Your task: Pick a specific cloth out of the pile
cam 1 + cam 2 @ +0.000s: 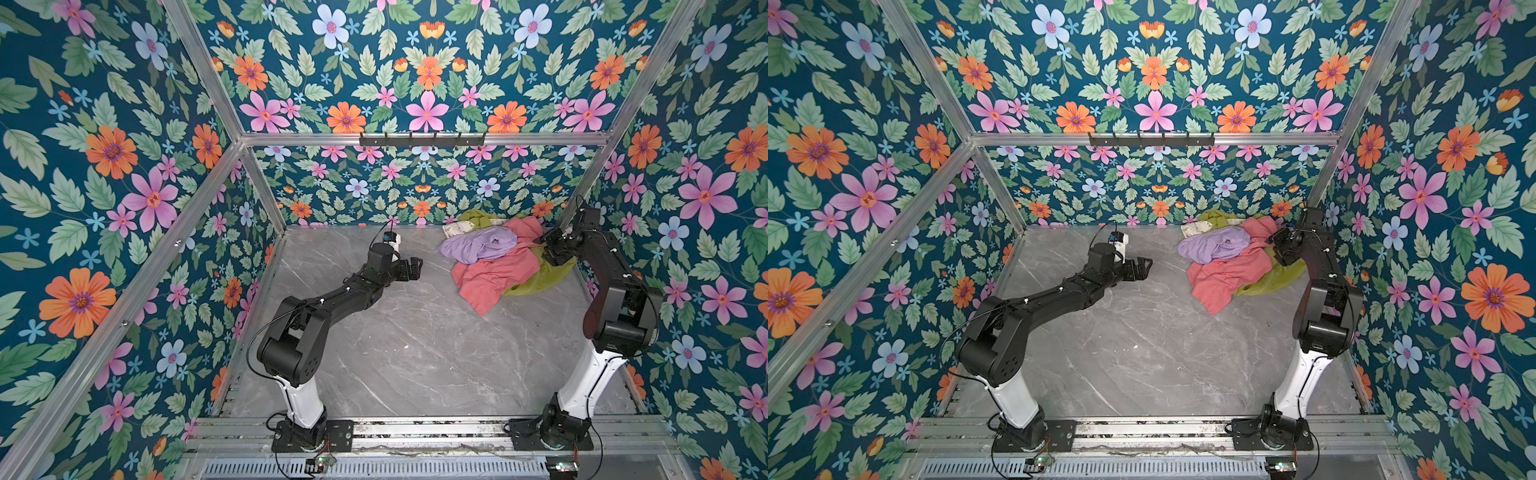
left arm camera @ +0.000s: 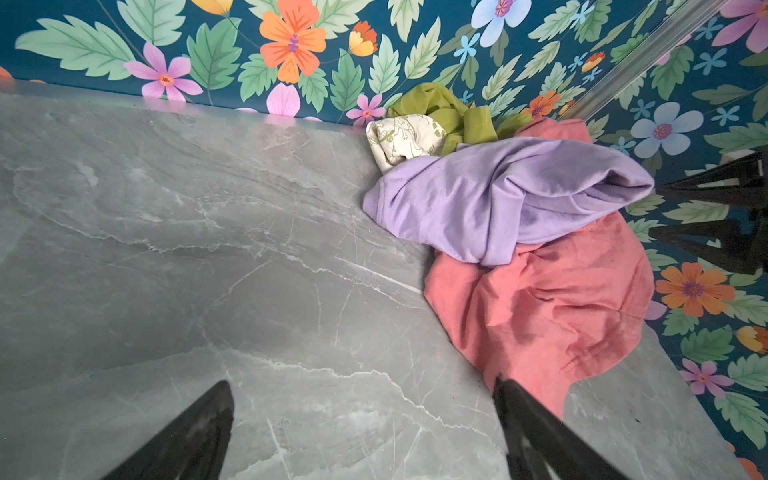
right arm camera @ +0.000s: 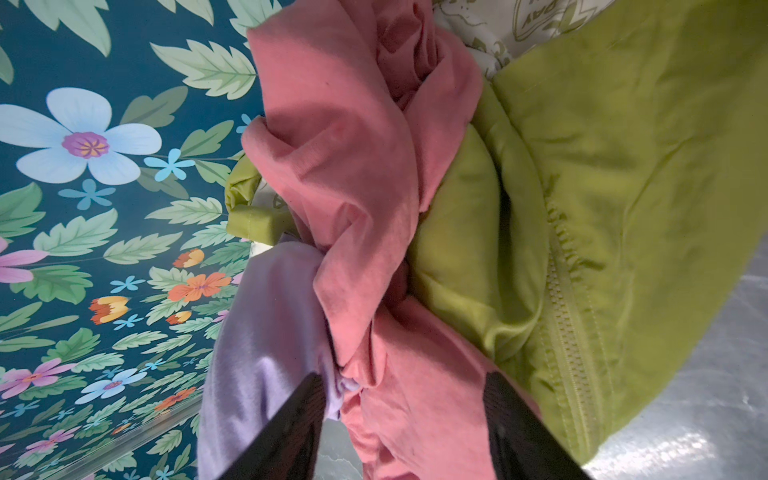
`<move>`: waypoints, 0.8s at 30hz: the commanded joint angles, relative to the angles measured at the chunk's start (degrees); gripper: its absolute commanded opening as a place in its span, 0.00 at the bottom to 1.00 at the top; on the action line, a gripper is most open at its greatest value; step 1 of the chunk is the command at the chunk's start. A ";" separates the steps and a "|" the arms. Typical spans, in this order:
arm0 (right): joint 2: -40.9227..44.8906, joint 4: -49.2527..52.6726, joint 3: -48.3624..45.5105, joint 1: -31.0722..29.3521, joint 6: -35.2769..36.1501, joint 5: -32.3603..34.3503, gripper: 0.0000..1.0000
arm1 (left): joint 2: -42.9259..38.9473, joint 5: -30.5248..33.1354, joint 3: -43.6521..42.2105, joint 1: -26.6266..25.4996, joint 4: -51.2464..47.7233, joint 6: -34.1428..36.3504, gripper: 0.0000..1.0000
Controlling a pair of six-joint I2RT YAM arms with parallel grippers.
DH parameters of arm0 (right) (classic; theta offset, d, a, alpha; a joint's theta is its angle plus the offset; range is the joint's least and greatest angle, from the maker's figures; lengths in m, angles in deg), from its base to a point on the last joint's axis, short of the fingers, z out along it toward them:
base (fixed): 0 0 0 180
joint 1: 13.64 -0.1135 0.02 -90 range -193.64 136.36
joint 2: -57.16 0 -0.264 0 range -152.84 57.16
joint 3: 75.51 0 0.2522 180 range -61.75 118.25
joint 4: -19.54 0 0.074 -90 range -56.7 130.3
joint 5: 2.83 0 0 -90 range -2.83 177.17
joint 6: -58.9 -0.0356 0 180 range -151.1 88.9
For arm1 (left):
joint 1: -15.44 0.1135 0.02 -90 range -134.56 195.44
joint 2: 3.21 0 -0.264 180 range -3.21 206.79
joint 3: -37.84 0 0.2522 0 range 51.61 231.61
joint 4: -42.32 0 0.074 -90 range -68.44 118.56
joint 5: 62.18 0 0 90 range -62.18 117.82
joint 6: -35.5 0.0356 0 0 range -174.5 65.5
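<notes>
Pink cloth (image 1: pixel 490 276) x1, lilac cloth (image 1: pixel 478 245) x1, green garment (image 1: pixel 536 278) x1, cream cloth (image 1: pixel 457 228) x1. 2 arms: L arm (image 1: pixel 332 297), R arm (image 1: pixel 611 266).

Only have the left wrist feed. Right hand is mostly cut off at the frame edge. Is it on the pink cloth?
Observer: The right wrist view shows a fold of the pink cloth between the fingers of the right hand. Can't tell if it's clamped.
Operator: I only see the green garment at the back wall. Is it anywhere else?
Observer: Yes. In both top views it also bulges out from under the pink cloth at the near side, next to the right hand.
</notes>
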 commanded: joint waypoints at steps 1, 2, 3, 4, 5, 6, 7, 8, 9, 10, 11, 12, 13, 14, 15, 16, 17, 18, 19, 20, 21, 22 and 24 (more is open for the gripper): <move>-1.34 2.40 2.81 -0.03 2.28 2.65 0.62 | 0.84 -0.24 1.29 -0.19 1.05 -0.18 1.00; -1.92 3.07 4.03 -0.06 3.02 3.54 0.62 | 1.28 -0.37 1.83 -0.28 0.97 -0.12 1.00; -2.59 3.66 5.17 -0.04 3.74 4.38 0.61 | 1.67 -0.50 2.20 -0.36 0.81 -0.12 1.00; -3.35 4.00 6.40 -0.06 4.49 5.14 0.61 | 2.08 -0.59 2.72 -0.45 0.62 -0.03 1.00; -4.08 4.25 7.87 -0.01 5.77 5.55 0.60 | 2.48 -0.63 3.13 -0.54 0.37 0.05 1.00; -4.93 4.52 9.24 -0.03 7.01 5.73 0.60 | 2.72 -0.68 3.38 -0.63 0.35 0.06 1.00; -5.95 4.77 10.90 -0.06 8.34 5.92 0.59 | 2.95 -0.73 3.44 -0.71 0.39 0.06 1.00; -7.15 5.55 12.94 -0.09 9.30 6.38 0.57 | 3.13 -0.66 3.44 -0.72 0.51 0.06 1.00; -8.25 6.78 15.10 -0.05 10.21 7.04 0.57 | 3.25 -0.64 3.45 -0.79 0.52 0.06 1.00; -9.77 8.36 17.85 -0.03 11.30 7.74 0.57 | 3.48 -0.61 3.54 -0.81 0.52 0.06 1.00; -11.24 9.98 20.82 -0.01 12.17 8.59 0.57 | 3.65 -0.64 3.73 -0.81 0.37 0.06 1.00; -12.57 11.26 23.31 -0.01 12.77 9.07 0.57 | 3.77 -0.53 3.87 -0.81 0.14 -0.03 1.00; -14.03 12.45 26.15 -0.02 13.37 9.19 0.57 | 3.95 -0.63 4.11 -0.81 -0.15 -0.03 1.00; -15.39 13.28 28.61 -0.07 13.84 9.26 0.57 | 4.00 -0.76 4.24 -0.81 -0.35 -0.03 1.00; -15.79 12.80 29.43 -0.05 14.09 9.36 0.57 | 3.97 -0.75 4.24 -0.81 -0.36 0.05 1.00; -15.82 10.82 28.97 -0.16 14.47 9.25 0.57 | 3.94 -0.81 4.11 -0.81 -0.30 0.12 1.00; -15.60 8.88 28.19 -0.19 14.66 9.11 0.57 | 3.93 -0.89 3.99 -0.81 -0.14 0.06 1.00; -15.62 7.39 27.74 -0.13 14.87 9.06 0.57 | 3.96 -0.93 3.83 -0.81 -0.03 0.06 1.00; -15.55 5.89 27.39 -0.19 15.45 8.83 0.57 | 4.05 -1.11 3.79 -0.83 0.08 0.03 1.00; -15.56 4.54 26.90 -0.14 16.10 8.43 0.57 | 4.20 -1.23 3.80 -0.85 0.17 -0.03 1.00; -15.46 3.26 26.55 -0.14 16.61 8.24 0.57 | 4.35 -1.34 3.80 -0.82 0.21 -0.03 1.00; -15.41 2.18 26.21 -0.17 17.26 8.08 0.56 | 4.55 -1.55 3.82 -0.81 0.42 -0.11 1.00; -15.51 0.39 25.72 -0.20 18.92 8.13 0.57 | 4.91 -1.86 3.80 -0.81 0.99 -0.20 1.00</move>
